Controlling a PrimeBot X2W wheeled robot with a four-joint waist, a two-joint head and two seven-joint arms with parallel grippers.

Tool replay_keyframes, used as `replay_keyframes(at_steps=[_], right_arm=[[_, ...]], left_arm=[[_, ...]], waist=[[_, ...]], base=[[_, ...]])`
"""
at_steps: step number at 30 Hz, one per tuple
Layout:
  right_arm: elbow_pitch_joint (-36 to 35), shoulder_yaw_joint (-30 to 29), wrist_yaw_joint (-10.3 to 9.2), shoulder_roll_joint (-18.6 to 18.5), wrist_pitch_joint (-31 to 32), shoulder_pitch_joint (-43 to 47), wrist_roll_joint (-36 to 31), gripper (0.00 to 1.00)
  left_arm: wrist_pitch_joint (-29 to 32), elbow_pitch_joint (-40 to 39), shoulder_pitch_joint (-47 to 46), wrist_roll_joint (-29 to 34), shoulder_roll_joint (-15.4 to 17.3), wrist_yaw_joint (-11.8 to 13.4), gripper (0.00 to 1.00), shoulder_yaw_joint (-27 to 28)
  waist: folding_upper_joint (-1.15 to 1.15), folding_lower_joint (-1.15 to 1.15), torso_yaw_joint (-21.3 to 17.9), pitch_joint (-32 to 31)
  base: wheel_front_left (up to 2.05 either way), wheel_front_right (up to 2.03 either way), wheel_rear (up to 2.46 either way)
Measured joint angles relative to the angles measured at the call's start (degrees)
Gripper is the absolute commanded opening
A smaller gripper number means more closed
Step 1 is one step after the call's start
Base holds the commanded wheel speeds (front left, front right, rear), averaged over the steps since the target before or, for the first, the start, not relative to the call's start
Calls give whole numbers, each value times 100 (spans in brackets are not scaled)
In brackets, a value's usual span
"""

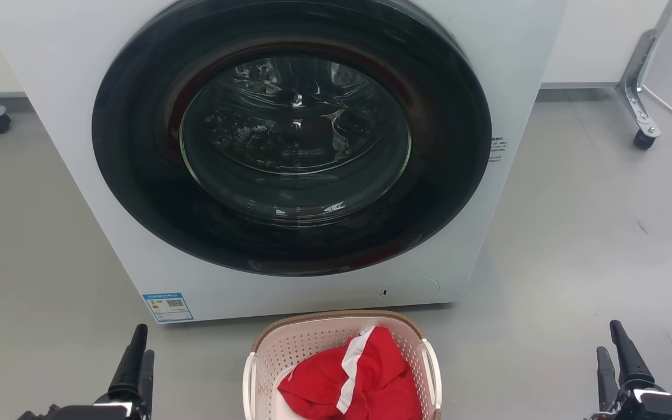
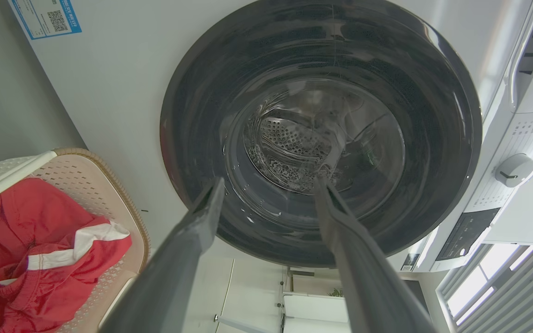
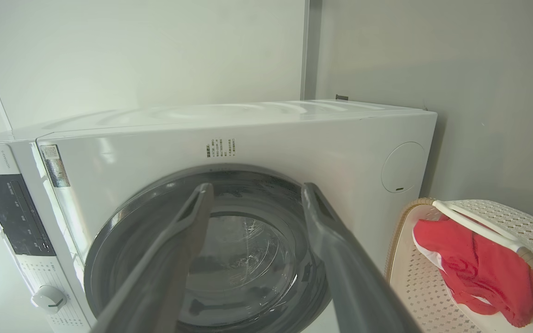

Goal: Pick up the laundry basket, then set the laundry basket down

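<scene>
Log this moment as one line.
laundry basket: on floor, red garment inside | left gripper: open, empty | right gripper: open, empty

Perforated plastic laundry basket (image 1: 307, 347), red cloth (image 1: 365, 379), glossy glass washer door (image 1: 295, 134)

Overall light: I see bright, even indoor light in all three views.
Source: in the left wrist view, daylight enters through a window (image 2: 479, 286) at lower right, slightly blown out.
Glare: the door glass (image 1: 295, 134) of the washing machine (image 1: 511, 70) carries small white highlights; its top (image 3: 229, 113) shines in the right wrist view.
Shadows: soft and faint on the floor (image 1: 575, 233).
Focus: my head view is sharp; the jaws look soft close to both wrist lenses.
Distortion: the wrist views bend the machine's straight edges.
</scene>
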Motion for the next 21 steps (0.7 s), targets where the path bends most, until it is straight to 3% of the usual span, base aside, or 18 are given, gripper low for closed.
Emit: replay_keyframes(at_steps=[10, 21], right_arm=[[0, 35, 0, -27, -162, -31, -226, 100], [-3, 309, 0, -267, -474, -157, -1106, 100]], left_arm=[[-171, 2, -87, 77, 7, 0, 100, -120], [-524, 10, -289, 927, 205, 0, 100, -425]], waist=[[0, 0, -3, -5], [0, 0, -1, -29]], base=[[0, 0, 0], [0, 0, 0]])
